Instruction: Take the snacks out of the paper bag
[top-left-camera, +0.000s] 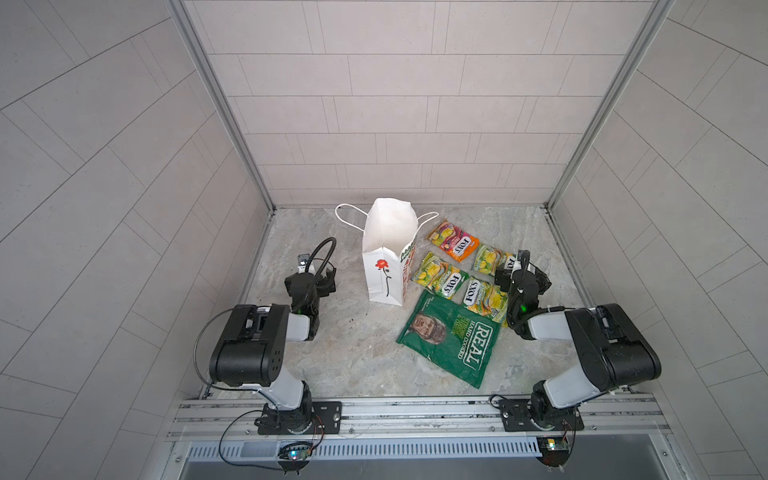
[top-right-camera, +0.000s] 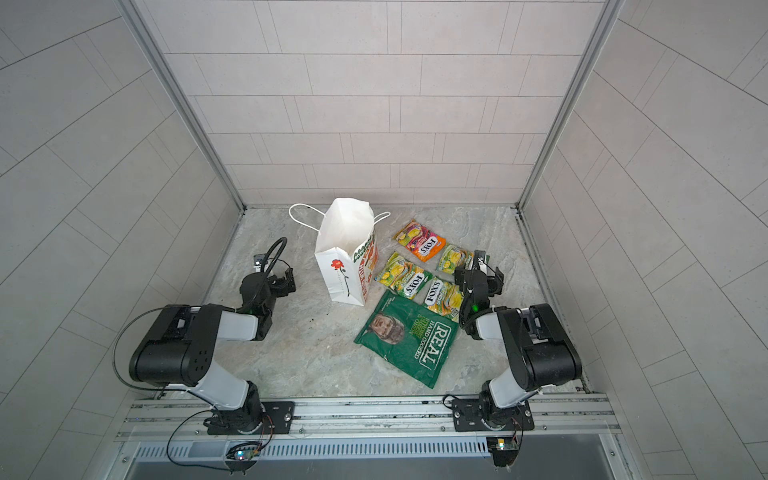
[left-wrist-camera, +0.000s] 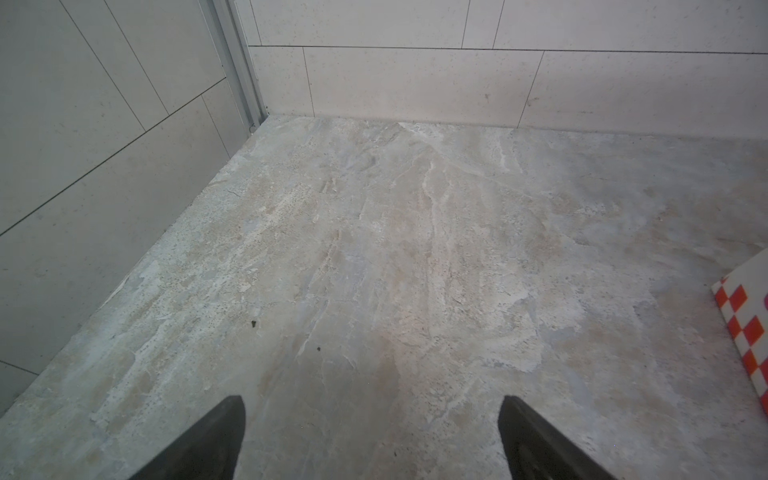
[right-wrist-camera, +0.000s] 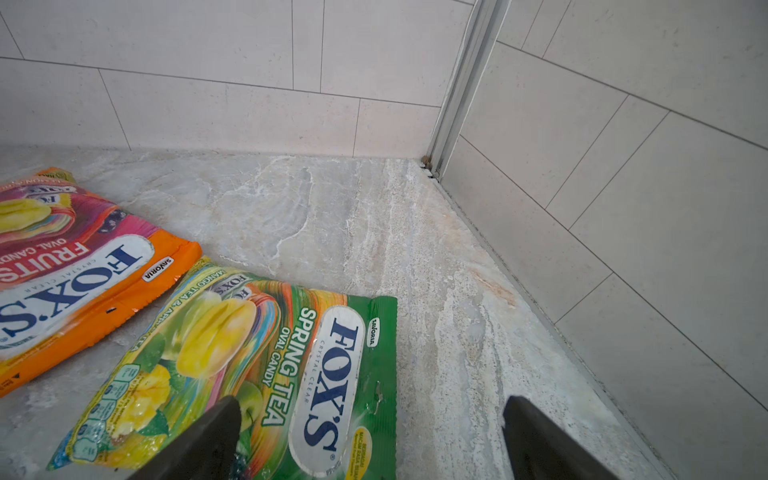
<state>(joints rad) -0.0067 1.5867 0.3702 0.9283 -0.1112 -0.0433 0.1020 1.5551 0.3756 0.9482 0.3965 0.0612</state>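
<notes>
- Hovering wide open and empty, both: left gripper (left-wrist-camera: 370, 400), right gripper (right-wrist-camera: 372, 399)
- Risk: right one dips, snags the green packet (right-wrist-camera: 232, 357)
- Left swing could topple the bag (top-left-camera: 384, 257)

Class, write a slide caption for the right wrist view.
Open right gripper over a green FOX'S packet, orange FOX'S packet beside.

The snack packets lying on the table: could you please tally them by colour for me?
Orange-pink FOX'S packet: 1
Green-yellow FOX'S packets: 3
Dark green REAL crisp bag: 1
Total: 5
</notes>
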